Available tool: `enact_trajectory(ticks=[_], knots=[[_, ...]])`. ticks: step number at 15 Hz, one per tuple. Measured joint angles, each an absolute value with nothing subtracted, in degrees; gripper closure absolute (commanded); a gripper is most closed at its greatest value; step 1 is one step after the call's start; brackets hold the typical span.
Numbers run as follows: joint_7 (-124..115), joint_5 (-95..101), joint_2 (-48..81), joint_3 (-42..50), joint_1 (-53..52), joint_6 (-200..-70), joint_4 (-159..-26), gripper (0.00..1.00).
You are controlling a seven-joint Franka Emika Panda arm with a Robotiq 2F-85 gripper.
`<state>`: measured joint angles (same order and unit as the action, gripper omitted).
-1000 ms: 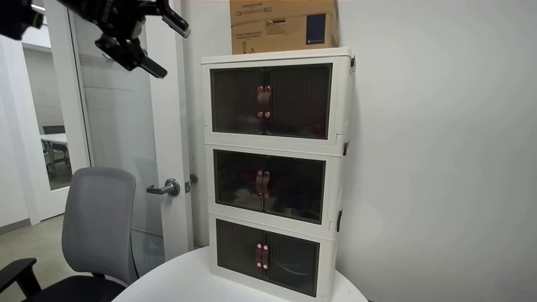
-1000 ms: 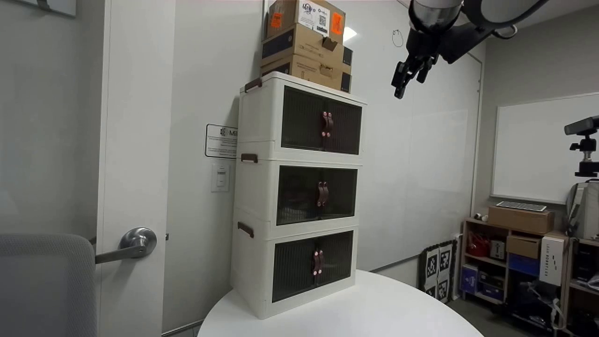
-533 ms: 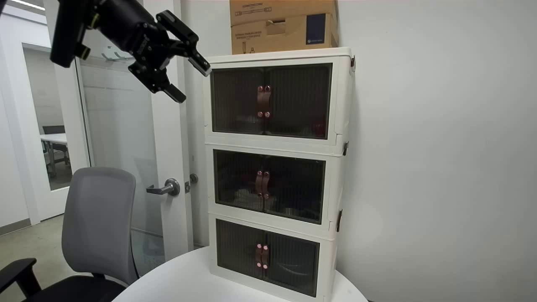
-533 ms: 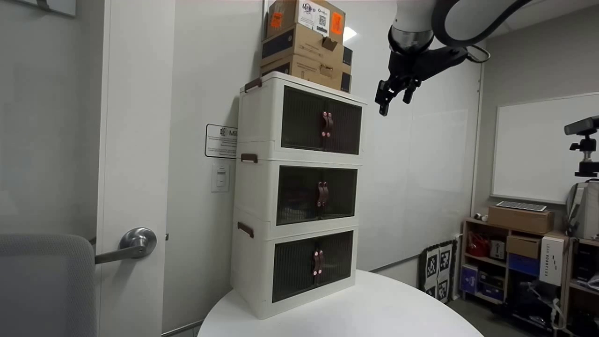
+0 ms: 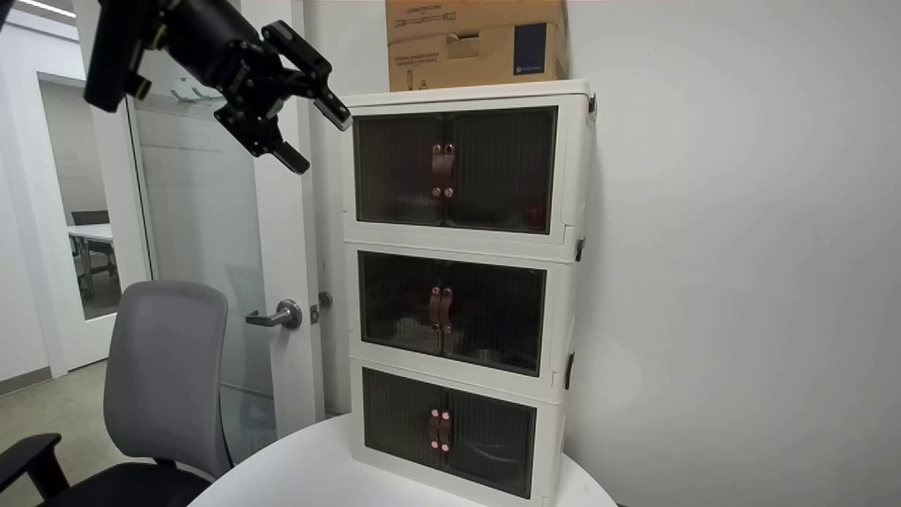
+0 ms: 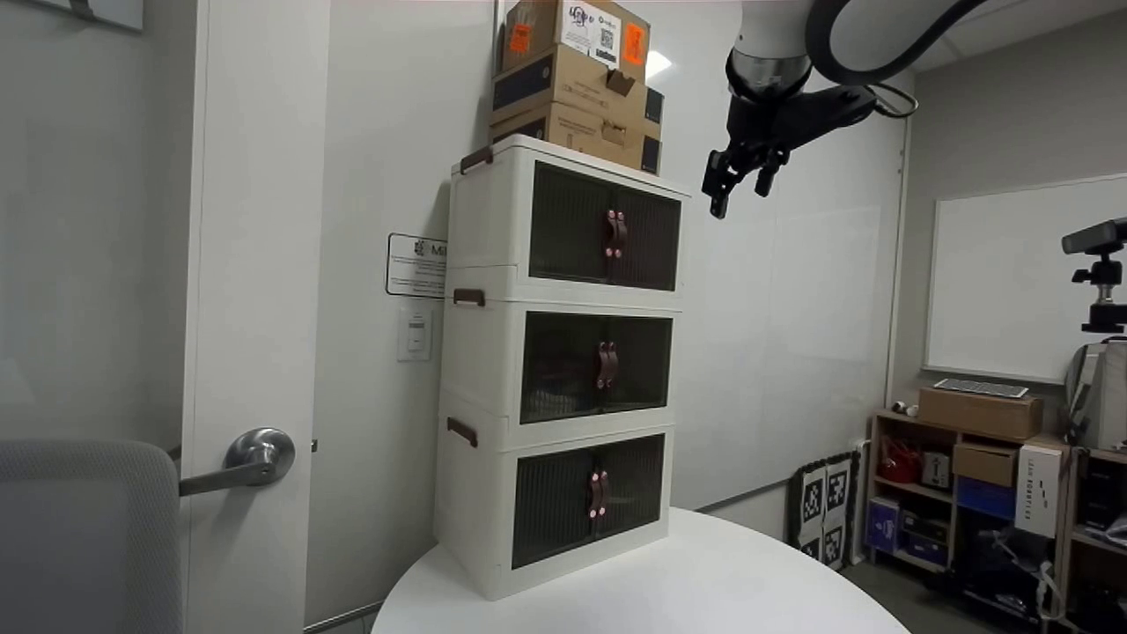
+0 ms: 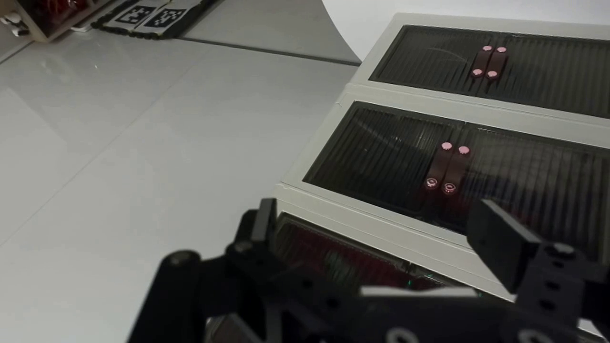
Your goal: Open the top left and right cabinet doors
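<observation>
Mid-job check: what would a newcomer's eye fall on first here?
Probably the tall cream cabinet, standing on the white table, its top doors closed. Next, the black gripper, open in midair, apart from those doors. Cardboard boxes sit stacked on top of the cabinet.

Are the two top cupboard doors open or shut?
Shut. In both exterior views, the left door and right door lie flat in the white frame, handles side by side.

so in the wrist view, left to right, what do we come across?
Small white item → red item → tag board → middle-tier handles → lowest-tier handles. Top doors left out: the jaws overlap them.
</observation>
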<state>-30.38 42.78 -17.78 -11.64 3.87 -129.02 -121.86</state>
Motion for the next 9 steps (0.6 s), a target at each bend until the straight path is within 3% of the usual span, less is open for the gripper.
enact_trajectory(ticks=[9], knots=[[-41.95, 51.91, -12.12, -13.14, 3.35, -127.93, -118.24, 0.00]])
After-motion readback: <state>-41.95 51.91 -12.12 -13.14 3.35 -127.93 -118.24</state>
